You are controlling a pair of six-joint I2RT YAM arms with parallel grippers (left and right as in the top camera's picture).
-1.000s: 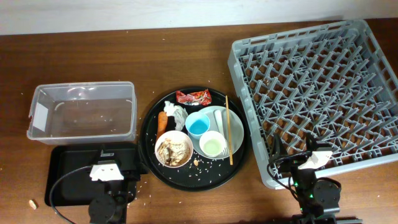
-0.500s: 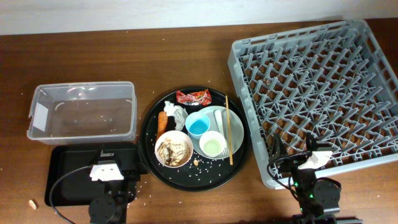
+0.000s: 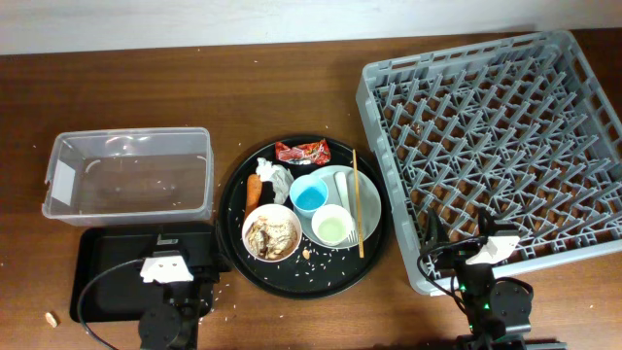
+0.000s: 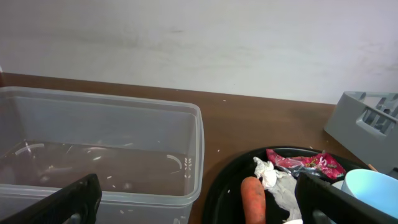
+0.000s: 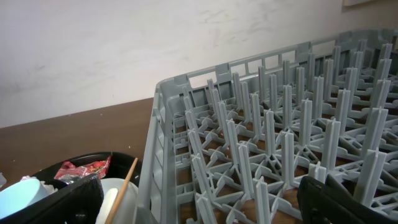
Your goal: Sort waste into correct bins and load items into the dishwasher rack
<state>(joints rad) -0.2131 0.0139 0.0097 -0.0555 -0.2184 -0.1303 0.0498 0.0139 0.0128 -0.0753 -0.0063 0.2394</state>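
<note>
Two bins sit toward the left edge of the bench: a clear plastic rectangular tub with a white label (image 3: 126, 133) and, at the front-left corner, a shallow black rectangular tray (image 3: 102, 255). The left gripper (image 4: 198, 186) hovers over that tray with its jaws spread wide and empty, which I judge to be a ready stance within reach of both bins.

Mid-bench, near the front edge, a big round black tray (image 3: 292, 289) gathers everything to be sorted:
- an orange carrot stub (image 3: 254, 190)
- crumpled white tissue (image 3: 278, 179)
- a red crinkled snack wrapper (image 3: 302, 151)
- a white bowl (image 3: 272, 207) holding beige-brown rice-like scraps (image 3: 272, 233)
- a small blue cup (image 3: 310, 197)
- a small white cup (image 3: 332, 227)
- a white plastic fork (image 3: 342, 187)
- a thin wooden chopstick (image 3: 357, 204) across a pale round plate (image 3: 371, 222)

Waste lies on the bin side and dishes on the rack side, probably to give each arm a short carry.

Along the right edge, a large square grey plastic crate with a lattice of pegs (image 3: 486, 146) holds no dishes. The right gripper (image 5: 200, 183) waits at the crate's front-left corner, its jaws wide apart and holding nothing.

Only the overhead view shows the shallow tray, the whole bowl and the whole fork. The wrist views show the jaw gaps, and the right one shows the pegs standing upright
</note>
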